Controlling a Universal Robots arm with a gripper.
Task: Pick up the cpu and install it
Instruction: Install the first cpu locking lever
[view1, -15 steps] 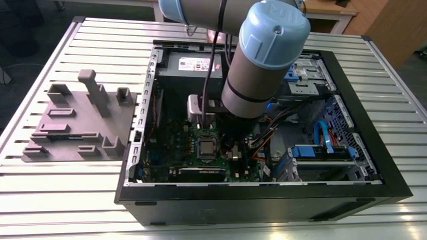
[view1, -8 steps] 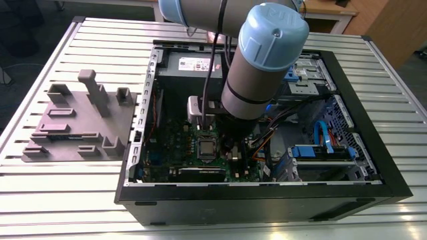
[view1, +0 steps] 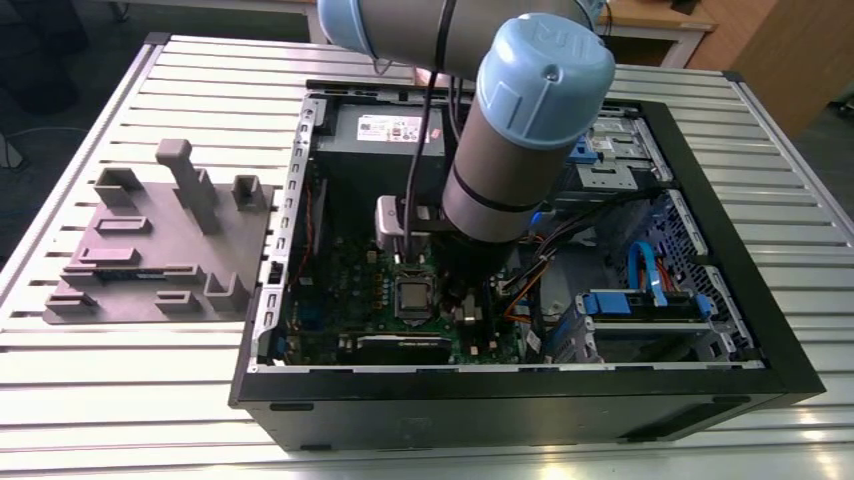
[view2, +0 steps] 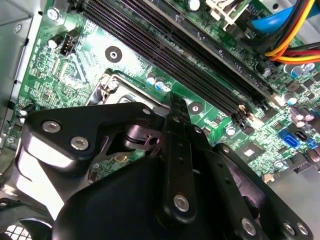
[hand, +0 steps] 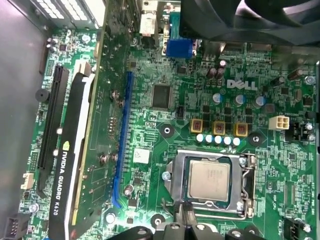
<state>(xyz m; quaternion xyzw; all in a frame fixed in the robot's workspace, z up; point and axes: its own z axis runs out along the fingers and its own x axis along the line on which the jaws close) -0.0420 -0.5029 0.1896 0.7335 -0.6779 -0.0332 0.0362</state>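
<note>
Your cpu (hand: 209, 181) already lies in the socket (hand: 176, 172), just ahead of the gripper (hand: 186, 216); its fingers are shut.

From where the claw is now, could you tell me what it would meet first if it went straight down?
Probably the edge of the socket's frame on the motherboard, just beside the cpu; depth is unclear.
</note>
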